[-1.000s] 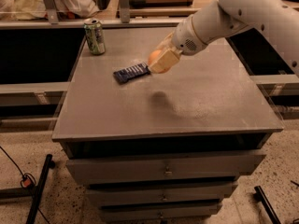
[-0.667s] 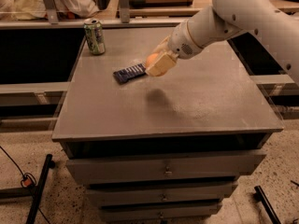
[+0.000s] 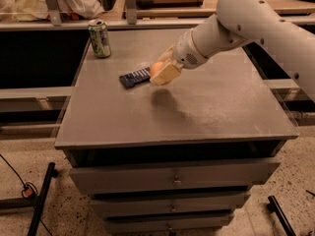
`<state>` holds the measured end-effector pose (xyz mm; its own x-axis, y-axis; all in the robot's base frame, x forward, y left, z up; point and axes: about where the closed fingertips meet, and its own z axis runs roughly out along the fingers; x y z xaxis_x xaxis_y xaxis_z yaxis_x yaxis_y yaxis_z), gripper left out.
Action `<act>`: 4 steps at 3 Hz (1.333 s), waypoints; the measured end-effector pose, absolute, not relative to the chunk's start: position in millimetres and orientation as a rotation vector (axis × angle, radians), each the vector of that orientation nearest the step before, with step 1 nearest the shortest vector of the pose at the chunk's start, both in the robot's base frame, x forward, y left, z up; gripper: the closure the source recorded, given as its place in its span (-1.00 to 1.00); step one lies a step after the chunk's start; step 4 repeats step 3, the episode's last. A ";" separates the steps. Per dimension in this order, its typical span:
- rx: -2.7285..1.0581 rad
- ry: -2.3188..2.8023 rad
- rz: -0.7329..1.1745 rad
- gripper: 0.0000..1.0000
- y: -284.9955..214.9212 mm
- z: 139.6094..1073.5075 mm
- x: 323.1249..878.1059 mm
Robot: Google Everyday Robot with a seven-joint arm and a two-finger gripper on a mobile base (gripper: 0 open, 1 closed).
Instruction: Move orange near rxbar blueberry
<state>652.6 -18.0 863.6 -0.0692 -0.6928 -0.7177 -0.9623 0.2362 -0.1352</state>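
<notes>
A green-and-white drink can (image 3: 100, 38) stands upright at the far left corner of a grey surface (image 3: 221, 107), well apart from everything else on it. To its right, the rxbar blueberry (image 3: 134, 77) lies flat in its dark navy wrapper, angled slightly, near the middle of the left half. Just beside the bar's right end, the robot's pincer (image 3: 163, 74) hangs a little above the surface, its 2 pale fingers opening around the orange (image 3: 156, 67); only part of the fruit shows between them. A soft shadow (image 3: 165, 100) falls on the surface below and in front of the pincer. From there the white arm (image 3: 236, 23) runs up and to the right, out of view at the right edge. Beneath the surface, 3 drawers (image 3: 172, 178) face the camera, stacked 1 above the other.
</notes>
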 end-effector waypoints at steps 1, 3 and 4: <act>-1.525 1.828 0.506 -0.72 -16.0 862.1 652.3; -1.529 1.827 0.510 -1.00 -13.7 860.6 652.0; -1.529 1.827 0.510 -1.00 -13.7 860.6 652.0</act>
